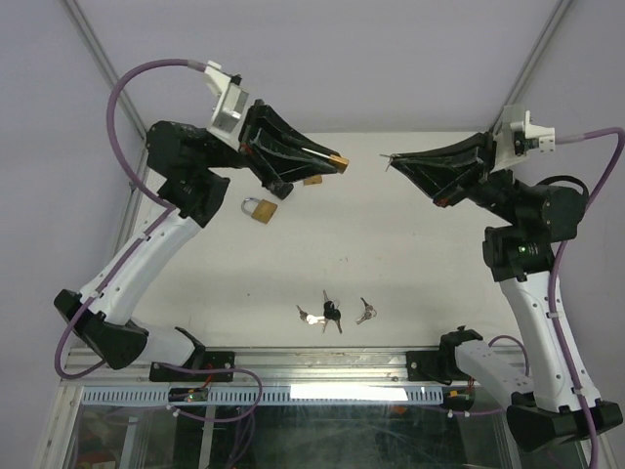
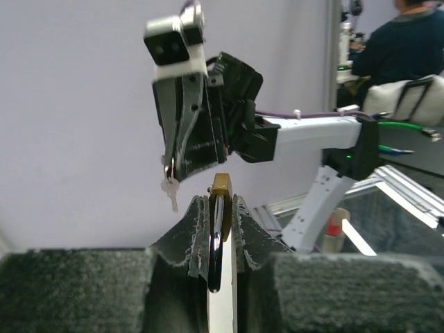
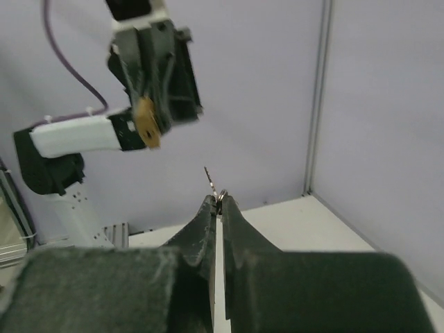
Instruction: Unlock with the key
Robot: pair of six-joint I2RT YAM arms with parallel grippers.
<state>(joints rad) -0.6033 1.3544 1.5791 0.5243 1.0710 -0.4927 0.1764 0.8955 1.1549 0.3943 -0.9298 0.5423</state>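
Observation:
My left gripper (image 1: 339, 162) is raised above the table and shut on a brass padlock (image 2: 222, 186). The padlock's silver shackle (image 2: 217, 243) runs down between the fingers, and its body pokes out past the tips. Facing it from the right, my right gripper (image 1: 392, 159) is shut on a small silver key (image 3: 210, 182) with a ring. The key blade sticks up and out from the fingertips. A short gap separates key and padlock (image 3: 146, 123). The left wrist view shows the key (image 2: 170, 192) hanging below the right gripper.
A second brass padlock (image 1: 259, 209) lies on the table under the left arm, and a small brass piece (image 1: 312, 180) lies beside it. Several loose keys (image 1: 330, 313) are scattered near the front edge. Grey walls enclose the back and sides.

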